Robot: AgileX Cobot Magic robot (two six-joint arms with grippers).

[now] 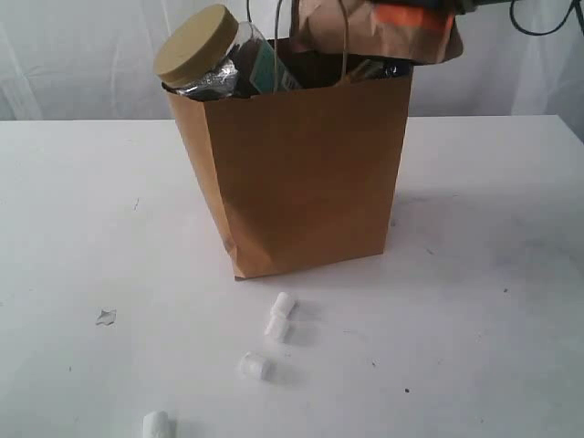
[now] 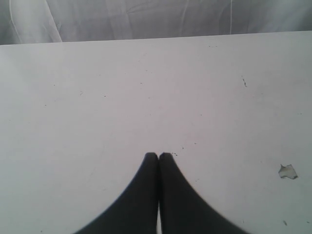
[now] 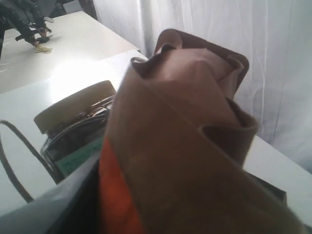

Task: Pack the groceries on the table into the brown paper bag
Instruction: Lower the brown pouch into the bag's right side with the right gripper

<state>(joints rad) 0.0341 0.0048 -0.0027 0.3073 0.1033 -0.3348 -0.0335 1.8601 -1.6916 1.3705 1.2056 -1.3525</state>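
The left gripper [image 2: 158,155] hangs over the bare table [image 2: 97,97], its fingers pressed together and holding nothing. The right gripper [image 1: 431,9], at the upper edge of the exterior view, pinches the brown-orange pouch [image 1: 383,32] just above the right side of the open paper bag [image 1: 301,173]. The bag stands upright in the middle of the table. A jar [image 1: 205,55] with a mustard lid leans out of its left side.

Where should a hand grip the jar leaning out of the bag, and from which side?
Grip the mustard lid and neck of the jar, both above the rim of the brown paper bag, from above on the exterior view's left, in line with its lean; the brown-orange pouch crowds the right.
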